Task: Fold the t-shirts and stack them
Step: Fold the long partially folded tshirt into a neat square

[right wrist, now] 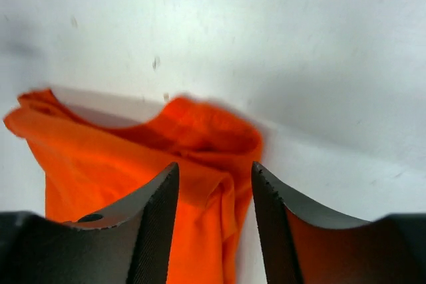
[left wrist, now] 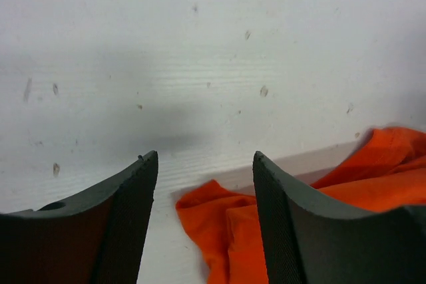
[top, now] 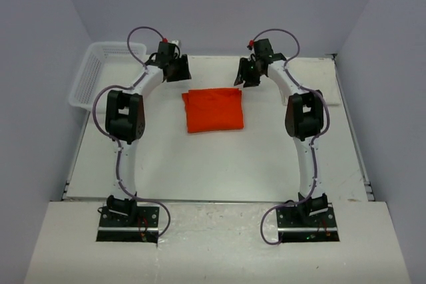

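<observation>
- Two grippers, left gripper [top: 176,68] and right gripper [top: 247,72], hover spread wide and empty.
- Folded orange-red t-shirt [top: 213,111] lies central on the table [top: 166,164], just nearward of both, equally close, long axis left-right.

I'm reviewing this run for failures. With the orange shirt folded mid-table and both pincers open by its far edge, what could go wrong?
1. The left pincer and right pincer hang open near the far corners of the orange t-shirt; closing there could snag a layer and undo the fold.
2. That far edge looks rumpled in both wrist views, so a stack may sit unevenly.
</observation>
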Robot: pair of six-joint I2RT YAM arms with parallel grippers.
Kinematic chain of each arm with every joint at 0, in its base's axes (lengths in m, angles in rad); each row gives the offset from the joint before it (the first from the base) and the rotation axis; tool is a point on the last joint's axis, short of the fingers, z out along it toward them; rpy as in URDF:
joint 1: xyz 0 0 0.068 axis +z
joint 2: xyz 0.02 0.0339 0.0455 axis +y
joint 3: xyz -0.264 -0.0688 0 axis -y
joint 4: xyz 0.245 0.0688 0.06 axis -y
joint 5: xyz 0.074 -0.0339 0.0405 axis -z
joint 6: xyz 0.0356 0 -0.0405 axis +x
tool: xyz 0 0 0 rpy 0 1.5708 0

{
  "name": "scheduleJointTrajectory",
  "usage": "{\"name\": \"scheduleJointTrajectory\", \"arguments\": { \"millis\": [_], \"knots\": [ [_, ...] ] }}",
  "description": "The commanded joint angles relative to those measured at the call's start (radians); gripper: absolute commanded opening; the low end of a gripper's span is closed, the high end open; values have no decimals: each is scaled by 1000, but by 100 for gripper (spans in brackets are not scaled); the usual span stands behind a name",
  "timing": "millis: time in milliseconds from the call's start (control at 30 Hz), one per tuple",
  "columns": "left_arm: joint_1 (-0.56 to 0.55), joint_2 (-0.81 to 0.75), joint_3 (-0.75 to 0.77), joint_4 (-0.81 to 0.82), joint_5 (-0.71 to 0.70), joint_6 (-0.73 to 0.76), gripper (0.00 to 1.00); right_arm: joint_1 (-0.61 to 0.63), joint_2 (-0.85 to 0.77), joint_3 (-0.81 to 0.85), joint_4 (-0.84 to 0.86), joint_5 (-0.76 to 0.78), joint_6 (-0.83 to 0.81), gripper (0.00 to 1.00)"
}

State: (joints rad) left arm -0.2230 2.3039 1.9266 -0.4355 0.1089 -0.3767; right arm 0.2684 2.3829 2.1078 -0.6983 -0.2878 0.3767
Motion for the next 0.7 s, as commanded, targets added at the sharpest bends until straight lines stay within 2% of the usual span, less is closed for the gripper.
{"name": "scheduleJointTrajectory", "arguments": {
  "millis": [0, 33, 67, 100, 167, 200, 233, 267, 300, 333, 367, 400, 433, 467, 533, 567, 667],
  "knots": [
    [-25, -135, 43, 168, 13, 82, 61, -8, -23, 176, -75, 19, -88, 50],
    [-41, -232, -47, 184, -48, 88, 61, -5, -63, 87, -44, 48, -100, 52],
    [-71, -289, -114, 217, -163, 88, 61, -5, -156, 34, -17, 79, -102, 71],
    [-81, -387, -233, 287, -181, 84, 61, -11, -195, -1, 14, 88, -107, 77],
    [-82, -425, -253, 249, -161, 30, 59, -11, -255, -41, 10, 81, -119, 81],
    [-82, -431, -255, 191, -138, 1, 54, -11, -261, -43, -19, 78, -122, 81],
    [-84, -439, -282, 185, -94, -4, 51, -9, -263, -40, -41, 72, -113, 78],
    [-88, -443, -303, 205, 29, 5, 47, -9, -277, -60, -47, 49, -107, 43],
    [-94, -448, -357, 228, 72, 12, 26, -9, -284, -90, -11, 12, -95, 5],
    [-99, -446, -377, 250, 107, 15, 14, -11, -290, -150, 3, -48, -58, 0],
    [-104, -440, -396, 300, 233, 6, 0, -9, -301, -193, 63, -98, -30, 0],
    [-101, -416, -423, 332, 320, -10, 0, -9, -291, -216, 78, -173, -18, 0],
    [-99, -400, -435, 369, 407, -33, 0, -9, -278, -233, 97, -323, 19, 0],
    [-99, -385, -452, 496, 548, -81, 0, -9, -266, -244, 138, -359, 54, 0],
    [-99, -321, -459, 584, 645, -135, 0, -9, -225, -270, 181, -480, 114, 0],
    [-98, -295, -450, 660, 729, -183, 0, -9, -214, -285, 228, -592, 135, 0],
    [-99, -167, -367, 768, 840, -264, 0, -8, -220, -400, 339, -666, 197, 0]
  ]
}}
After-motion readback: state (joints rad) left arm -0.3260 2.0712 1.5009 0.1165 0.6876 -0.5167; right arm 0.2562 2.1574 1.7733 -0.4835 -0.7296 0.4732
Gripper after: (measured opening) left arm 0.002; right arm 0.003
